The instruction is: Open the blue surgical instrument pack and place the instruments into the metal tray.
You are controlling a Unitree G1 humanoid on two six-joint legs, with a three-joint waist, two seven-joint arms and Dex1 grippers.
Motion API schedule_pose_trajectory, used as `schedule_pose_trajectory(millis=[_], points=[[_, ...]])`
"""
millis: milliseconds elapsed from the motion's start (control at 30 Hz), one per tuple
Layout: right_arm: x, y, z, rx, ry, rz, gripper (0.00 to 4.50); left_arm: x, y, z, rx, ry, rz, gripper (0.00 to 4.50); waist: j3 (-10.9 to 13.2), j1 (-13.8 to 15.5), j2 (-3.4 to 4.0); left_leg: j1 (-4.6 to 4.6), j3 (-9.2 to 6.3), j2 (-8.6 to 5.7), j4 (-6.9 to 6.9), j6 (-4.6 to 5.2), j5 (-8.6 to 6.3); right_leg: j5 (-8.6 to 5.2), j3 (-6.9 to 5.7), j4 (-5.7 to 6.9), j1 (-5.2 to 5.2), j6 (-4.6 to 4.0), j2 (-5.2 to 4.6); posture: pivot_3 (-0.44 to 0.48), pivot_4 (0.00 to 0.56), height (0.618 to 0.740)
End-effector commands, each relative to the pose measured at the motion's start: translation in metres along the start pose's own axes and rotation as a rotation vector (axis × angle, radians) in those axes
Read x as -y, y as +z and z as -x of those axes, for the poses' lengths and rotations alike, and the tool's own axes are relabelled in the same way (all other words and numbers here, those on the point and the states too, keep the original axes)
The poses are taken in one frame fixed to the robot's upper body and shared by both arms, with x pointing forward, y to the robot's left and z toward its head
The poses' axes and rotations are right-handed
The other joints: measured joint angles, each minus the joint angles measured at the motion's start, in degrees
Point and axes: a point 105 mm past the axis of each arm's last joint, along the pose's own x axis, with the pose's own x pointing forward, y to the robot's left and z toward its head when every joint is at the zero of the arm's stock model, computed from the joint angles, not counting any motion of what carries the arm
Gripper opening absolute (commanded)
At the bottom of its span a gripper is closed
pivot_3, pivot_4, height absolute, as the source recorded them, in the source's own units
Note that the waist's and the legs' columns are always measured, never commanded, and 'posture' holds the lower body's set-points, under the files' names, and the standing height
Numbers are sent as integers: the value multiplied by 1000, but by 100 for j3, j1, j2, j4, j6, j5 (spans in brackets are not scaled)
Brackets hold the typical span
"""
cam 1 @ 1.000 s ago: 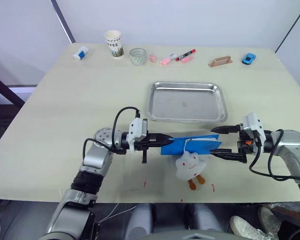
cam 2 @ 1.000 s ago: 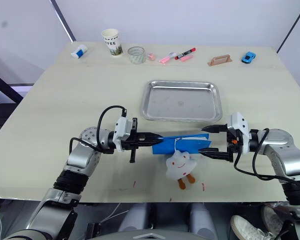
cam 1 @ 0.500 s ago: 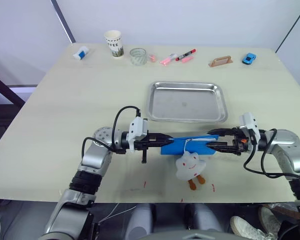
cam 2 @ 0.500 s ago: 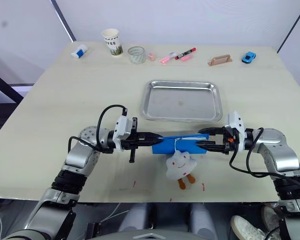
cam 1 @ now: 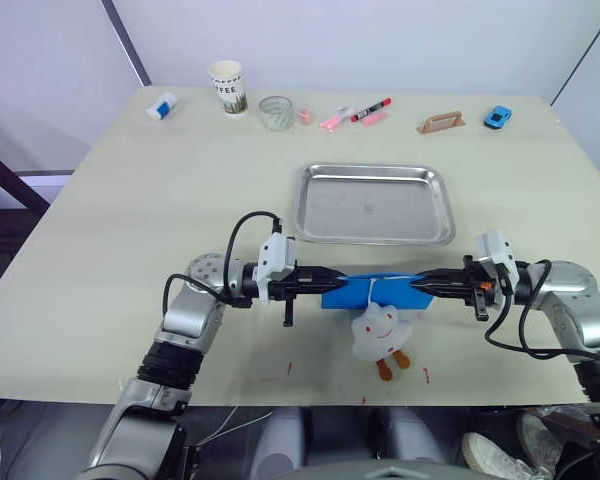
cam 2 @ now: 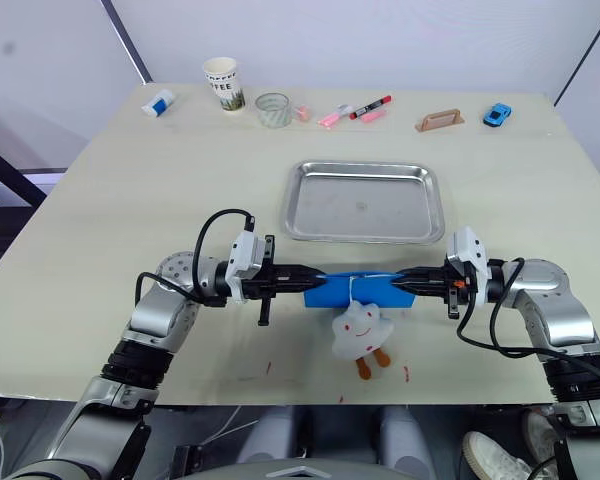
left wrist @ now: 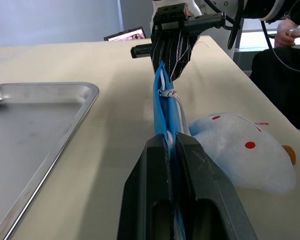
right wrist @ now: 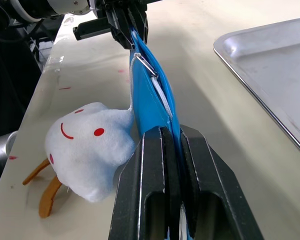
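Observation:
The blue surgical instrument pack (cam 1: 375, 291) stands on edge near the table's front, held between both grippers. My left gripper (cam 1: 332, 275) is shut on its left end, and the wrist view shows the blue fabric (left wrist: 162, 107) pinched between the fingers. My right gripper (cam 1: 426, 283) is shut on its right end, with the blue fabric (right wrist: 152, 100) clamped between the black fingers. A white plush charm (cam 1: 381, 331) hangs from the pack's zipper by a cord and rests on the table. The metal tray (cam 1: 374, 204) lies empty just behind the pack. The instruments are hidden.
Along the far edge stand a paper cup (cam 1: 227, 87), a glass (cam 1: 275, 112), pink and red markers (cam 1: 355, 114), a tan holder (cam 1: 440, 123), a blue toy car (cam 1: 497, 117) and a small white-and-blue object (cam 1: 161, 105).
My right gripper has moved left to the pack's right end and closed from wide open onto it. The left gripper and the pack have stayed put.

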Motion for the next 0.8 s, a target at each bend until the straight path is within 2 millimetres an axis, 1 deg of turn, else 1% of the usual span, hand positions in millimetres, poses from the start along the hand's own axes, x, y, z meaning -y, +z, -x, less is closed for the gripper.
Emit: schedule_pose_trajectory(millis=[33, 133, 200, 233, 267, 300, 333, 367, 400, 467, 533, 633, 700, 800], points=[[0, 0, 1, -1, -4, 19, 131, 0, 5, 3, 21, 6, -3, 0, 0, 0, 0, 0, 0, 0, 0, 0, 0, 0, 0, 0, 0, 0, 0, 0, 150, 740], [2, 2, 1, 1, -10, 26, 131, -3, 9, 7, 51, 22, 55, 0, 0, -2, 0, 0, 0, 0, 0, 0, 0, 0, 0, 0, 0, 0, 0, 0, 150, 740], [5, 4, 2, 4, -20, 32, 0, -2, 12, 11, 62, 26, 85, 773, 0, -6, 0, 0, 0, 0, 0, 0, 0, 0, 0, 1, 0, 0, 0, 0, 150, 740], [6, 4, 2, 6, -26, 33, 0, -3, 14, 13, 67, 38, 90, 1124, 0, -8, 0, 0, -1, 0, 0, 0, 0, 0, 0, 1, 0, 0, 0, 0, 150, 740], [8, 5, 3, 8, -31, 35, 0, -4, 15, 15, 76, 54, 97, 1570, 0, -8, 0, 1, -1, 1, 0, 0, 0, 0, 0, 1, 0, 0, 1, 0, 150, 740], [9, 6, 3, 7, -34, 38, 0, -6, 18, 17, 87, 72, 102, 2139, 0, -3, 0, 1, -1, 1, 0, 0, 0, 0, 0, 1, 0, 0, 1, 0, 150, 740], [11, 6, 4, 3, -39, 45, 0, -8, 20, 20, 95, 93, 107, 2533, 0, 6, 0, 1, -1, 1, 0, 0, 0, 0, 0, 1, 0, 0, 0, 0, 150, 740], [13, 7, 5, 3, -45, 49, 0, -9, 23, 24, 106, 101, 124, 3052, 0, 9, 0, 1, -1, 1, 1, 0, 0, 0, -1, 1, 0, 0, -1, 0, 150, 740], [15, 8, 5, 4, -50, 50, 0, -7, 26, 27, 112, 98, 135, 3650, 0, 6, 0, 0, -1, 0, 1, 0, 0, 0, -1, 1, 0, 0, -2, 0, 150, 740], [17, 8, 6, 1, -54, 53, 0, 0, 33, 34, 130, 70, 171, 4466, 1, -7, 1, 0, 1, 1, 1, 0, 0, 0, -1, 1, 0, 0, -3, 0, 150, 740], [18, 8, 7, -4, -50, 54, 0, 9, 41, 40, 151, 30, 241, 4466, 2, -13, 2, 0, 0, 2, 0, 0, 0, 0, -1, 1, -1, 0, -2, 0, 150, 740], [17, 6, 6, -15, -35, 52, 0, 27, 42, 43, 113, -46, 309, 4466, 2, -2, 3, 0, -1, 4, 0, 0, 0, 0, -1, 2, -1, 0, -2, 0, 150, 740], [17, 5, 6, -24, -26, 52, 0, 34, 43, 42, 98, -76, 323, 4466, 2, 7, 3, 1, 1, 2, 0, 0, 0, 0, -1, 2, 0, 0, -4, 0, 150, 740], [16, 4, 7, -28, -26, 51, 0, 38, 35, 30, 38, -99, 312, 4466, 2, 5, 3, 2, 0, 2, 0, 0, 0, 0, -4, 2, 1, 0, -4, 0, 150, 740]])
